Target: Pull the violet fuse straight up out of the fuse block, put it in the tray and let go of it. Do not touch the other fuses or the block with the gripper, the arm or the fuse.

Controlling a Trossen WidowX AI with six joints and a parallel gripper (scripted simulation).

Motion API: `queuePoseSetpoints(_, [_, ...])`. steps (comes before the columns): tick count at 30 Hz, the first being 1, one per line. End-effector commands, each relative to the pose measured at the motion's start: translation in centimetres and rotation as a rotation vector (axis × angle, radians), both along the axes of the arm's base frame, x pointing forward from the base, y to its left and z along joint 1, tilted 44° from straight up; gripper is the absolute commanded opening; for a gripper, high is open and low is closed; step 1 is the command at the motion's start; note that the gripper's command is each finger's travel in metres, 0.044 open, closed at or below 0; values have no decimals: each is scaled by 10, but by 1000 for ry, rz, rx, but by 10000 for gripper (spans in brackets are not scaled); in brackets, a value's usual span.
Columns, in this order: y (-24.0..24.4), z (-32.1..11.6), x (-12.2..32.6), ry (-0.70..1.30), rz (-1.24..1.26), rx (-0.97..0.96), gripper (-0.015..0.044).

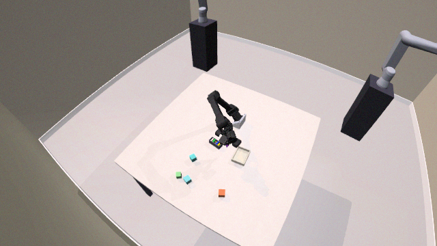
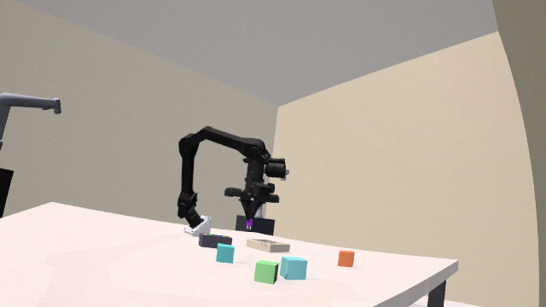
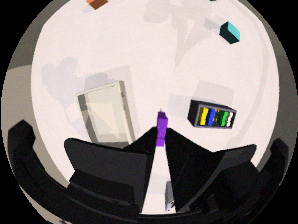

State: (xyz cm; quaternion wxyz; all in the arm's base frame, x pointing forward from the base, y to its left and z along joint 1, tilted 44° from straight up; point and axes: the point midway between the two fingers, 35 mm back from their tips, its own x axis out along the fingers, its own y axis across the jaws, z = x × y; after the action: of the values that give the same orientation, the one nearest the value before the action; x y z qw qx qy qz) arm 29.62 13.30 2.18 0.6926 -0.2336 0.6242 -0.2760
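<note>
While beige walls surround the pale table (image 2: 85, 256), I see my gripper (image 2: 250, 222) nearly closed on the small violet fuse (image 3: 161, 128), hanging upright.

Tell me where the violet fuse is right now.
The violet fuse is pinched in the hand, lifted clear of the fuse block; in the wrist view it hangs between the block and the tray.
</note>
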Motion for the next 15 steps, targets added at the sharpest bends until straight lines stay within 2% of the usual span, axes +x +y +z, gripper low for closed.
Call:
queuePoseSetpoints(1, [15, -14, -2, -2, -4, 6, 0])
queuePoseSetpoints(15, [69, -75, -21, -5, -8, -1, 0])
